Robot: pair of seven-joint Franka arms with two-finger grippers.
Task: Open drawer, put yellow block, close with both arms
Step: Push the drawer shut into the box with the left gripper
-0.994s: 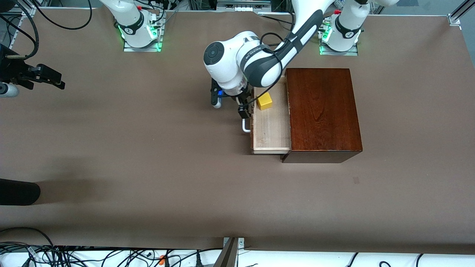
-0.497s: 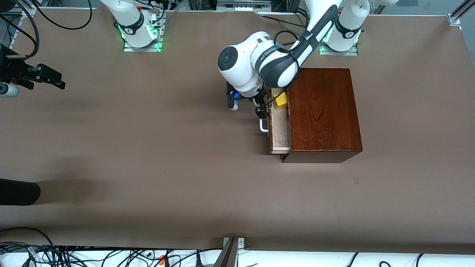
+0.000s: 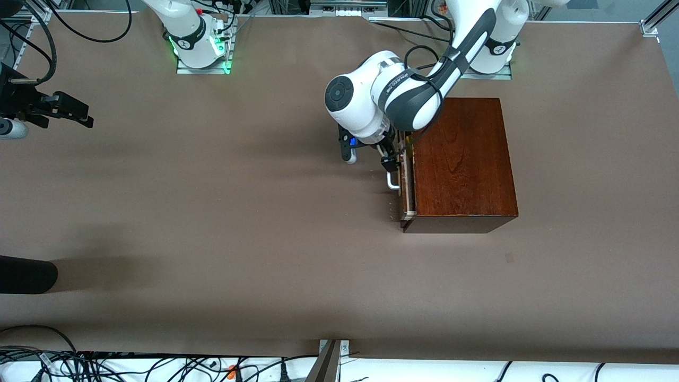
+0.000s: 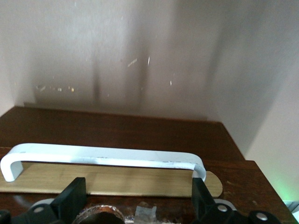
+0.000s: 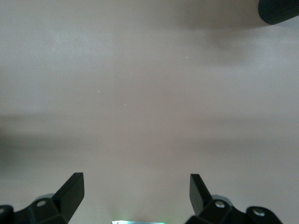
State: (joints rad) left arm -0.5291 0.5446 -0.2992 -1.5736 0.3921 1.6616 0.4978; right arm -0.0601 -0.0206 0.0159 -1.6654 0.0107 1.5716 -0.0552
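One drawer [image 3: 406, 187] sits almost fully inside one wooden box [image 3: 461, 159]. Left gripper [image 4: 138, 200], fingers spread, sits at the one white handle [image 4: 100, 156]. Right gripper [image 5: 136, 191] waits spread over bare table [image 3: 212, 223]. Yellow block: hidden.

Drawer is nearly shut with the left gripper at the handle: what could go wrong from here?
1. The drawer shows only a thin strip outside the wooden box; stopping now may leave it ajar.
2. The left gripper has open fingers along one side of the white handle; pressing on could jam them against the dark front.
3. The right gripper waits open at the right arm's end of the table, so the box could slide unbraced.
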